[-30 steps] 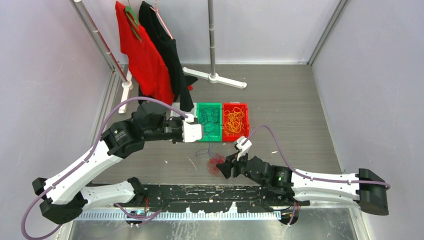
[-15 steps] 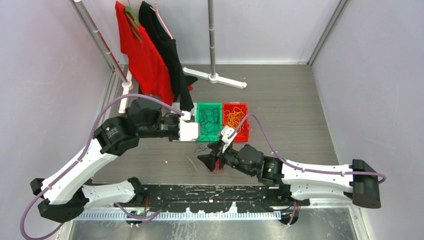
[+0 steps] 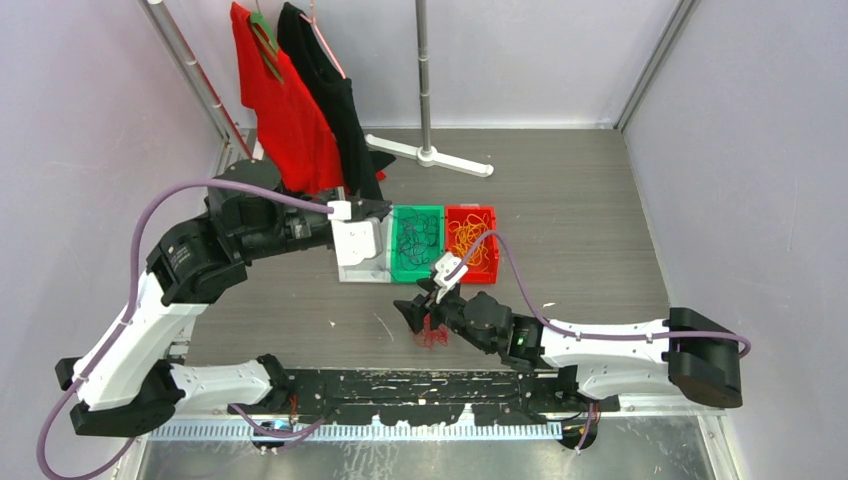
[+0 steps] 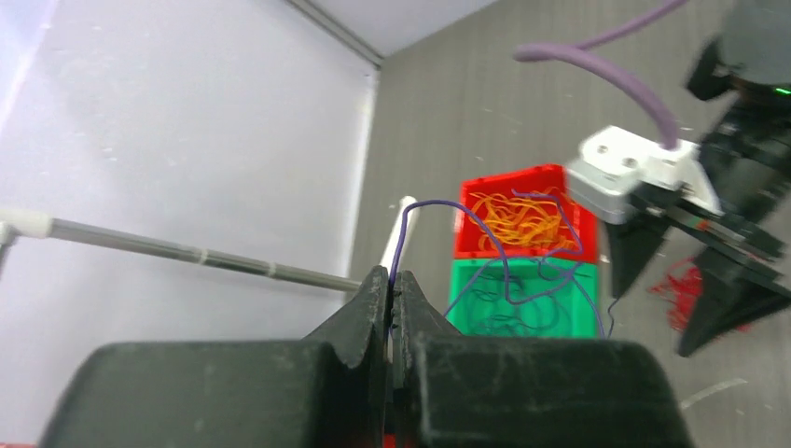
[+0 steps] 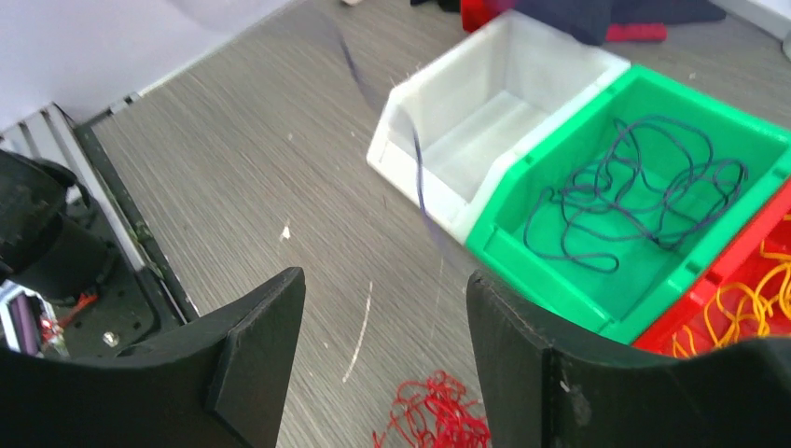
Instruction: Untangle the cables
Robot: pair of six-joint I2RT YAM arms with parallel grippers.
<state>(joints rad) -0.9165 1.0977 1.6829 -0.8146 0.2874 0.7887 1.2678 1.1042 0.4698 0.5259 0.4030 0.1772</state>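
Observation:
My left gripper [image 3: 380, 211] is shut on a thin purple cable [image 4: 403, 238] that arcs up from its jaws [image 4: 392, 280] and hangs over the bins. The strand also shows in the right wrist view [image 5: 417, 163]. More dark purple cable lies looped in the green bin [image 3: 415, 275] [image 5: 634, 182]. Orange-yellow cable [image 3: 468, 240] [image 4: 518, 215] fills the red bin [image 3: 491, 262]. A red cable wad [image 3: 432, 333] [image 5: 437, 415] lies on the floor. My right gripper [image 3: 412, 312] [image 5: 382, 280] is open and empty, just above and left of the red wad.
An empty white bin [image 5: 485, 140] [image 3: 360, 268] stands left of the green bin, partly under my left wrist. A clothes rack with a red shirt [image 3: 285, 110] and a black shirt [image 3: 335, 100] stands behind, its white foot [image 3: 430, 155] on the floor. Grey walls close in on three sides.
My left gripper has risen with the purple cable, drawing it up off the floor. My right arm has swung left over the red wad.

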